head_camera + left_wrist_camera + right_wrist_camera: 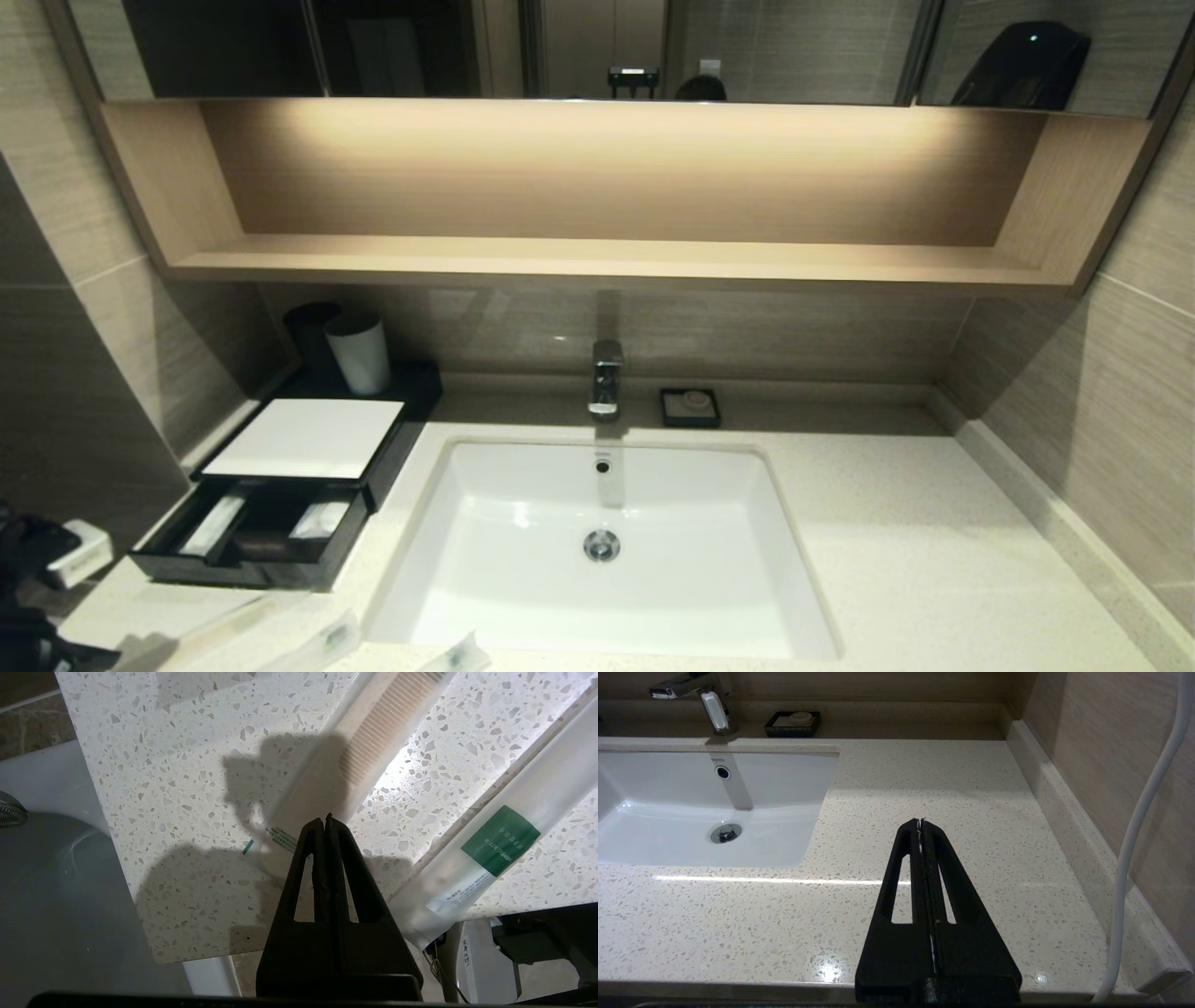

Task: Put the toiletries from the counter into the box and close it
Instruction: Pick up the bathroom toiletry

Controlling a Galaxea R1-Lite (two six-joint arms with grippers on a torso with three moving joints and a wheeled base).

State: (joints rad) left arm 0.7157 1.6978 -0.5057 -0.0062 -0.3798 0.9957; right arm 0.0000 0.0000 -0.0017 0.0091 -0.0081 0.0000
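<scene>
Down by the near edge of the counter (934, 560) we see the toiletries (327, 639) lying flat: long, thin packets in cloudy see-through wrap with pale things inside. From our left wrist we can see one packet (327, 779) holds a cream comb with many fine teeth, and the packet just beside it (495, 854) has a green label. Our left gripper (325, 819) hangs over the end of the comb packet with its two black fingers pressed tight together, and it holds nothing. Our right gripper (921, 822) sits over the bare speckled stone on the other side of the basin (607, 551), also squeezed closed with nothing in it. A bit farther back on our left is the box (308, 439), low and black with a flat white top. Its drawer (252, 537) is pulled out toward us, and two pale packets already lie in its spaces. Behind the box stand a white cup (358, 350) and a dark cup (310, 338). At the back wall are the tap (605, 375) and a small black soap dish (690, 407).
</scene>
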